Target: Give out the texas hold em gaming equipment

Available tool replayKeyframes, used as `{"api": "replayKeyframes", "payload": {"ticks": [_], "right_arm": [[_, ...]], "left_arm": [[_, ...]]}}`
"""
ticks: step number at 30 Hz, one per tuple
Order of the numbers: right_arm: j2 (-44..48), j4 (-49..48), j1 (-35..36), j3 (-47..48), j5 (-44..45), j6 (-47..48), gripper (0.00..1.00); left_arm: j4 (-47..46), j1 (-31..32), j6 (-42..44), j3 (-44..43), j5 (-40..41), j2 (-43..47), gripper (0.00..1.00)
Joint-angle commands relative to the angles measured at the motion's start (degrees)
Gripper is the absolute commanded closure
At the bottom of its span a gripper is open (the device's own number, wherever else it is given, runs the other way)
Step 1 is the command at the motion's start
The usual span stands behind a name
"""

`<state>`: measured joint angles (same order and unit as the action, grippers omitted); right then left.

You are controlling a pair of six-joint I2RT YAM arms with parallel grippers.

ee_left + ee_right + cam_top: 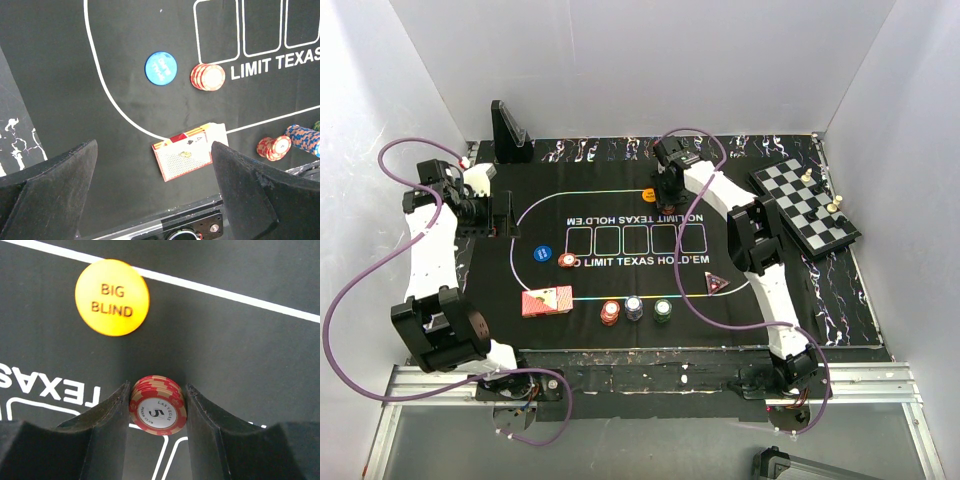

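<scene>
My right gripper is shut on a small stack of red "5" poker chips and holds it just above the mat, near the yellow "BIG BLIND" button. In the top view this gripper is at the mat's far side, beside the yellow button. My left gripper is open and empty, above the mat's left part. Red-backed playing cards lie below it, with an ace face up. A blue round button and an upright red chip stack lie beyond.
The near side of the mat holds a red, a blue-white and a green chip stack, with a dark triangular marker to their right. A chessboard with pieces is at the back right. A black stand is at the back left.
</scene>
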<state>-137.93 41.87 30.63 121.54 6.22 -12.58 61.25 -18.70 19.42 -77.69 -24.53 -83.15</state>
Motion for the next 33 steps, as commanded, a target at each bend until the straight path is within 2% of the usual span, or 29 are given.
{"api": "replayKeyframes", "payload": {"ticks": [1,8,10,12,14,19,27,30,33], "right_arm": [[-1.46,0.76,-0.83,5.37,0.11,-1.31,0.99],[-3.75,2.25,-0.84,7.31,0.37,-1.48,0.99],[-4.19,2.95,-0.84,7.92,0.81,-1.66,0.82],[-4.45,3.66,-0.84,8.45,0.81,-1.75,0.54],[-4.19,4.01,-0.84,8.63,1.16,-1.92,0.37],[-2.88,4.01,-0.84,8.72,2.48,-1.75,0.19],[4.23,5.33,0.65,9.95,4.59,-2.98,0.13],[9.42,6.20,3.46,8.64,4.77,-2.45,0.13],[15.21,5.68,8.99,3.20,4.24,-1.84,0.13]], "left_arm": [[-0.61,-0.37,1.32,0.61,-3.06,1.33,0.02],[0.01,-0.37,1.41,0.35,-3.33,1.68,0.02],[0.01,-0.29,1.23,0.26,-3.41,2.03,0.02],[0.44,-0.29,1.23,0.09,-3.68,2.12,0.02],[3.07,-0.37,2.37,-0.79,-4.73,1.60,0.02],[2.47,-0.29,1.67,0.00,-4.82,3.96,0.02],[2.47,-0.29,-0.08,-0.44,-2.98,5.99,0.02],[2.12,-0.29,-1.05,-0.44,-1.49,5.90,0.02],[1.68,-0.37,-1.66,0.08,-0.78,6.25,0.02]]}}
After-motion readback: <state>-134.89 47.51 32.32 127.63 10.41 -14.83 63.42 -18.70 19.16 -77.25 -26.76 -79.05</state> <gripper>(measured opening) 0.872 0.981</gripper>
